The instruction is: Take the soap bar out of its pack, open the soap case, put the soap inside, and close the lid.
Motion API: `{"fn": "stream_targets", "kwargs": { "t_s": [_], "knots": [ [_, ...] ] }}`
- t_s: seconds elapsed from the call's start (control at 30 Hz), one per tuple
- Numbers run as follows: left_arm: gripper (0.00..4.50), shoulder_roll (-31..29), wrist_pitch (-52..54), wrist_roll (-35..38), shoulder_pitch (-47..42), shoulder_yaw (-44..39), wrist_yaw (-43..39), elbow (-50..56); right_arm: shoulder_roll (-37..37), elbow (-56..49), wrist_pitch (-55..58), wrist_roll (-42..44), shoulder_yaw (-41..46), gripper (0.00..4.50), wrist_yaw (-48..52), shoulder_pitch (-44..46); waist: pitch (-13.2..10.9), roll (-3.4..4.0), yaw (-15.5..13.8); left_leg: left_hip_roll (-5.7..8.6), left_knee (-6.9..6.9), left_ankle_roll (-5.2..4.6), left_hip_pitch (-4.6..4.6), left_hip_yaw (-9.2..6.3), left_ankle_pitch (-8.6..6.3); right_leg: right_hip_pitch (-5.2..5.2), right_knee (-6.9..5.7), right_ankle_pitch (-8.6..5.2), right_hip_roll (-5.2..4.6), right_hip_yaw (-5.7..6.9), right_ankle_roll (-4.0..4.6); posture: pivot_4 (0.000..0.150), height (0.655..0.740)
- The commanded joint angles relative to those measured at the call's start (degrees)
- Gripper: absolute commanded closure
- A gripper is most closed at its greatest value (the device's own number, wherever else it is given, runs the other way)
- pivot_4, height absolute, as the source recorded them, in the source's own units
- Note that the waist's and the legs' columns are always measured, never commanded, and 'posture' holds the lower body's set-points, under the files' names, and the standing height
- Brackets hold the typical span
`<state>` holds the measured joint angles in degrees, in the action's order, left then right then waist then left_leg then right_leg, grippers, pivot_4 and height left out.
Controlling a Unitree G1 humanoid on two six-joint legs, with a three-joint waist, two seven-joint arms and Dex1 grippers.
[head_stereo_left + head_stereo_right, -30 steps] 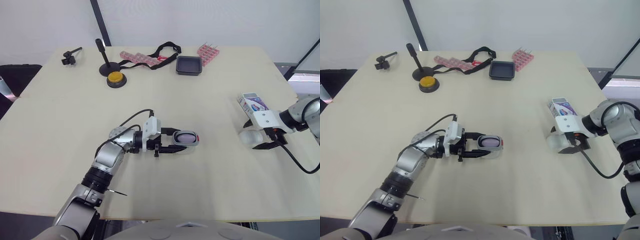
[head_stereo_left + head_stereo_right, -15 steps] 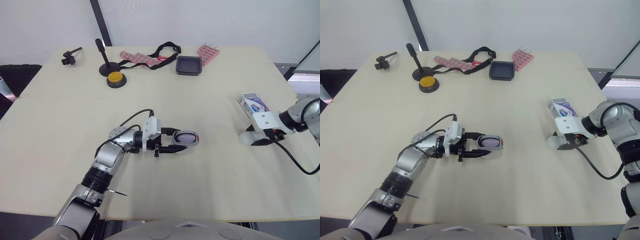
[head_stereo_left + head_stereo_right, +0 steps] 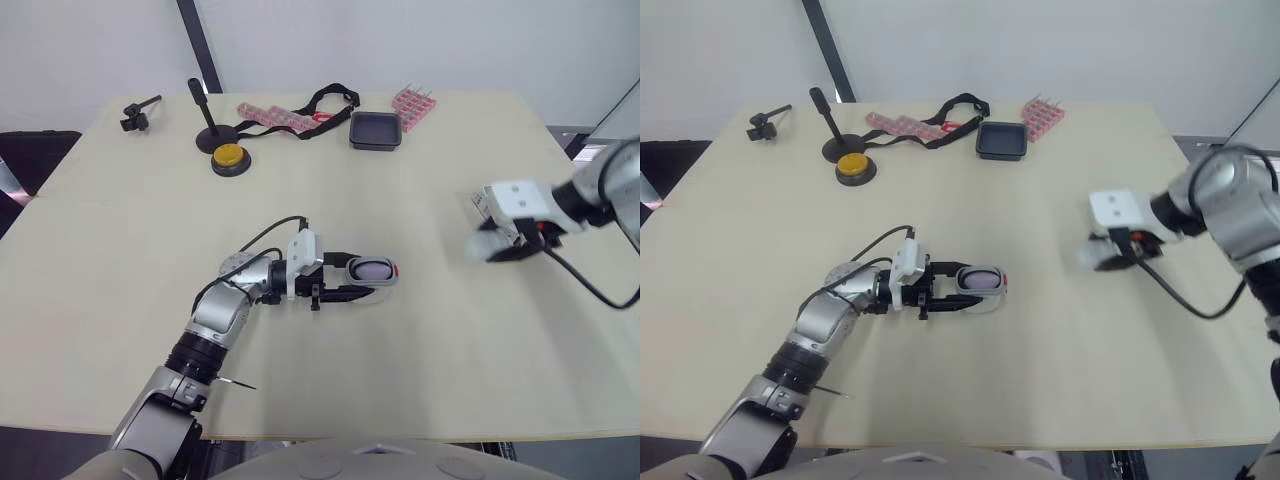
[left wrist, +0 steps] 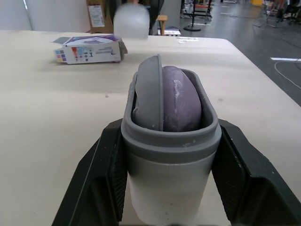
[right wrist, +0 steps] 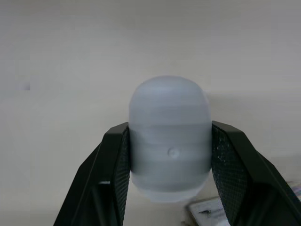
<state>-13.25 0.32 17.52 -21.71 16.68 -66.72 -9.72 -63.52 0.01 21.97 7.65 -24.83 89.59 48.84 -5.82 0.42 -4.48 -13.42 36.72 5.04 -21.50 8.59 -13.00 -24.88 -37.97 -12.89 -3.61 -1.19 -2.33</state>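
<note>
Two pinches: our left gripper (image 4: 167,133) clamps soap case (image 3: 371,270), soap (image 4: 181,99) inside, mid-table; right gripper (image 5: 169,128) clamps lid (image 3: 484,244) nr right edge. If we misalign, lid jams.

The right pincer (image 5: 170,128), clamped on the translucent lid (image 5: 169,108), rose from its low place just above the bench beside the soap pack (image 4: 89,48). It carried the lid toward the robot's left and a little farther away. The arm's white wrist block (image 3: 516,197) came to hide most of the pack.
</note>
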Motion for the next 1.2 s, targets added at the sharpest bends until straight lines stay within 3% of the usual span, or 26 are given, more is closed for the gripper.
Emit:
{"fn": "stream_targets", "kwargs": {
  "t_s": [0.03,0.23,0.47,1.2],
  "knots": [
    [2.53,1.47,-1.21,-0.68,-2.95,-1.09,1.86,-2.18,1.01,-8.84,16.66,3.12,-4.20,2.56,2.90,7.89,-0.04,-0.07,-0.26,0.00,0.00,0.00,-0.01,0.00,0.00,0.00,0.00,0.00,0.03,0.00,0.00,0.150,0.7291],
    [2.53,3.36,-2.27,-1.79,-4.34,-0.31,2.76,-4.48,9.66,-15.09,30.14,3.53,-9.01,2.56,0.74,15.46,-0.11,-0.10,-0.23,0.04,-0.01,0.04,-0.05,0.01,0.00,-0.02,-0.01,0.00,0.01,-0.13,-0.01,0.150,0.7291],
    [2.53,3.71,-3.78,-3.04,-3.38,0.63,2.56,-4.64,15.34,-15.78,34.64,-0.08,-13.41,2.56,-4.36,18.08,-0.15,-0.16,-0.53,0.05,-0.04,0.26,-0.04,0.01,0.04,-0.04,-0.05,0.01,0.02,-0.17,-0.02,0.150,0.7291],
    [2.53,3.60,-4.99,-3.94,-3.18,0.24,2.88,-5.32,18.53,-20.68,40.40,0.61,-17.96,2.56,-9.65,17.95,-0.16,-0.17,-0.56,0.05,-0.17,1.00,0.03,-0.01,0.28,0.00,-0.08,0.16,0.07,-0.17,-0.28,0.150,0.7291]
  ]
}}
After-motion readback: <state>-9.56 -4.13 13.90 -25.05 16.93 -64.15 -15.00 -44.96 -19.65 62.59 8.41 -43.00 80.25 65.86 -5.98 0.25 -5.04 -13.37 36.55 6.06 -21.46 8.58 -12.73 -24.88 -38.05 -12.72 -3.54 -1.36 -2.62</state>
